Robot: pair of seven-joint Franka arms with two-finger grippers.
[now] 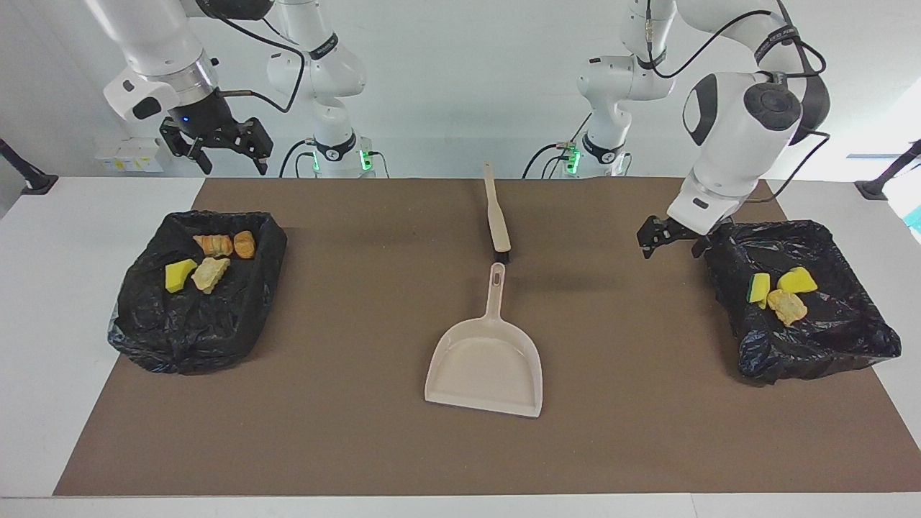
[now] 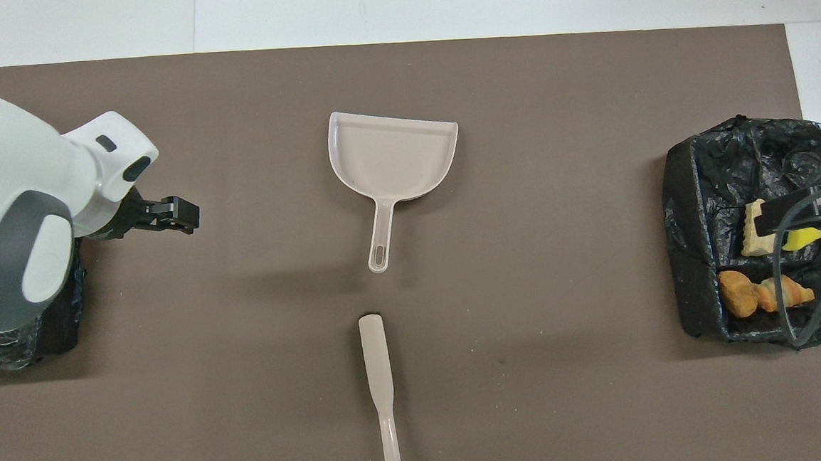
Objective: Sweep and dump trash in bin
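Brown mat on white desk (image 1: 72, 288): brush (image 1: 498, 216) nearest the robots, empty dustpan (image 1: 486, 367) farther. Trash (image 1: 209, 262) all lies in the bins. Probably light, soft chunks; pinch across the middle. Left claw (image 1: 671, 247) spread, empty, beside left-end bin (image 1: 827, 345). Right claw (image 1: 216, 150) wide, waiting over right-end bin (image 1: 187, 331).

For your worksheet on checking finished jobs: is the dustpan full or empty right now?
Empty. The dustpan lies flat on the mat with a bare tray; the trash sits in the bins.

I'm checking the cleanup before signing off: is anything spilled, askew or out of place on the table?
Nothing stands out. All the trash lies inside the two black-lined bins; none is on the mat. The dustpan and brush lie flat mid-table, untouched by either gripper.
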